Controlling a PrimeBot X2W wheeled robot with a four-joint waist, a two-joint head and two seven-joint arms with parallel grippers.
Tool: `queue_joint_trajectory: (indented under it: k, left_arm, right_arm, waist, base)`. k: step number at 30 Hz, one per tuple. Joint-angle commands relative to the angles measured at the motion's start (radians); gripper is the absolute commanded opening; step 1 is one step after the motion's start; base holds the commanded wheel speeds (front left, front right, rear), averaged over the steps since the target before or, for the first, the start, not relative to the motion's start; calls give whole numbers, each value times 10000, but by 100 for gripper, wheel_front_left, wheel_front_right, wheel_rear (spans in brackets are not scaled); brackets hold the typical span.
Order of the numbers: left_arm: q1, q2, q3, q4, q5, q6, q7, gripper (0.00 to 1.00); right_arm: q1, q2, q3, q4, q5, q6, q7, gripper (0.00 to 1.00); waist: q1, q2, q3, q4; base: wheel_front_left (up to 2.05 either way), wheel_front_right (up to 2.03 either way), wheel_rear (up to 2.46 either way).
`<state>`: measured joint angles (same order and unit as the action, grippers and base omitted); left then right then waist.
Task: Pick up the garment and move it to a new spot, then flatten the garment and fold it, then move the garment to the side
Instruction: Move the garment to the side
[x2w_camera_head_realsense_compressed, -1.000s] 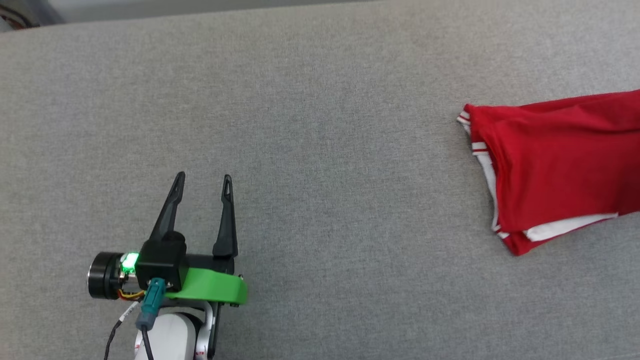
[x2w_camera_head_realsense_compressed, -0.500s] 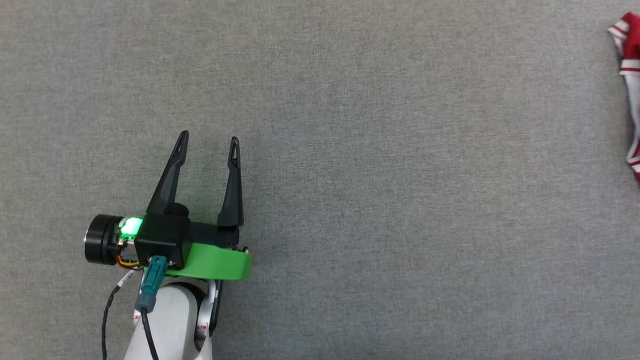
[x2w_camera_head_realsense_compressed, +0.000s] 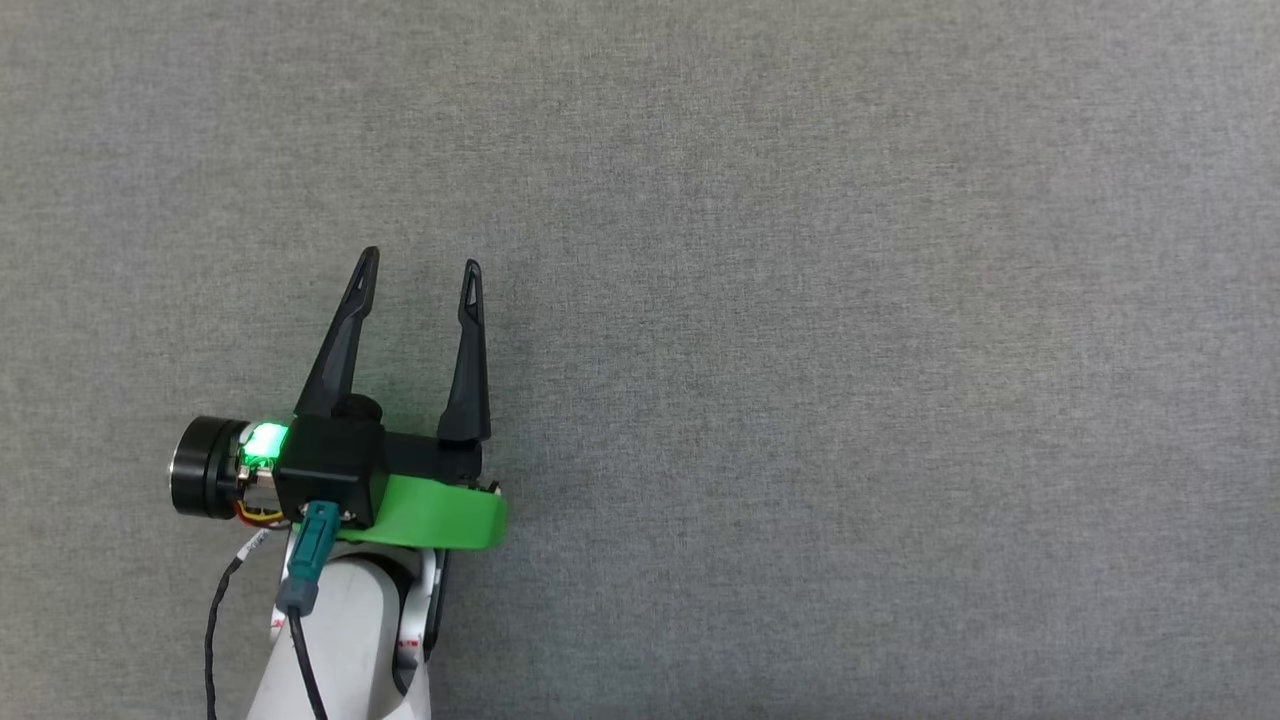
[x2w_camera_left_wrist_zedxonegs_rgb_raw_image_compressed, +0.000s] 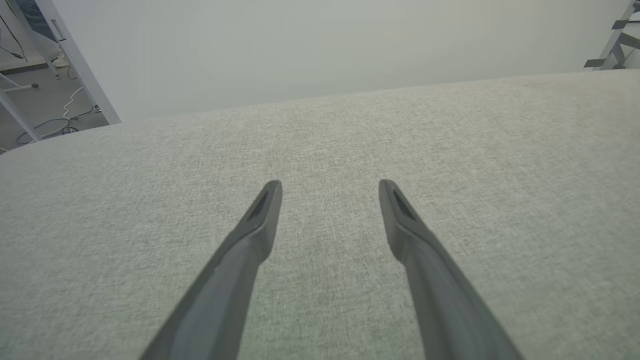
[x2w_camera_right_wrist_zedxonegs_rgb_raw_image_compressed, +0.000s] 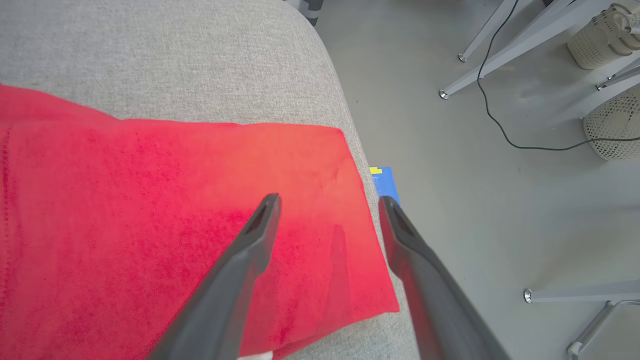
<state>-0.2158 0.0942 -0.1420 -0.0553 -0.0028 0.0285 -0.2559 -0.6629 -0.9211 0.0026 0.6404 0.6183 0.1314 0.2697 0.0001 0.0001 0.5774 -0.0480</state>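
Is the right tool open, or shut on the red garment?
The right tool is open: its fingers stand wide apart, and no cloth of the garment is pinched between them.

Garment (x2w_camera_right_wrist_zedxonegs_rgb_raw_image_compressed: 150, 225): bright red with white trim. Padded surface (x2w_camera_head_realsense_compressed: 800, 300): mottled grey weave. Left gripper (x2w_camera_head_realsense_compressed: 420, 258): black fingers (x2w_camera_head_realsense_compressed: 340, 350), bright green bracket (x2w_camera_head_realsense_compressed: 440, 515), glowing green lamp (x2w_camera_head_realsense_compressed: 265, 440), teal connector (x2w_camera_head_realsense_compressed: 310, 555), white forearm (x2w_camera_head_realsense_compressed: 345, 650). Right gripper (x2w_camera_right_wrist_zedxonegs_rgb_raw_image_compressed: 328, 199): dark grey. Floor (x2w_camera_right_wrist_zedxonegs_rgb_raw_image_compressed: 450, 150): pale grey. Tag (x2w_camera_right_wrist_zedxonegs_rgb_raw_image_compressed: 386, 184): blue with a yellow patch. Perforated casing (x2w_camera_right_wrist_zedxonegs_rgb_raw_image_compressed: 612, 125): cream, dotted.
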Motion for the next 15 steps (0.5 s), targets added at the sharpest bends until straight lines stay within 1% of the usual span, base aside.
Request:
queue_joint_trajectory:
  k: [1,5,8,11,15]
  left_arm:
    - [-74,29,19,31,-39,74,-59,100]
    - [145,33,88,88,-95,145,-59,100]
    - [376,23,127,139,-144,184,-59,100]
    - [643,-9,211,196,-240,241,-59,100]
    - [1030,-66,335,247,-376,282,-59,100]
  right_arm:
    - [-128,94,32,17,-3,-7,-231,100]
    - [-39,251,262,-203,9,-7,-1004,100]
    - [-10,490,372,-527,-12,-7,-1644,100]
    - [15,760,412,-859,-329,-7,-2339,100]
    - [166,1294,293,-1391,-867,-7,-3300,100]
  waist:
    - [-1,-1,-321,-15]
    - [-1,-1,-881,-34]
    - [-1,-1,-1409,-32]
    - [-1,-1,-1902,-9]
    - [-1,-1,-2459,97]
  base:
    - [0,0,0]
    - [0,0,0]
    - [0,0,0]
    - [0,0,0]
    - [0,0,0]
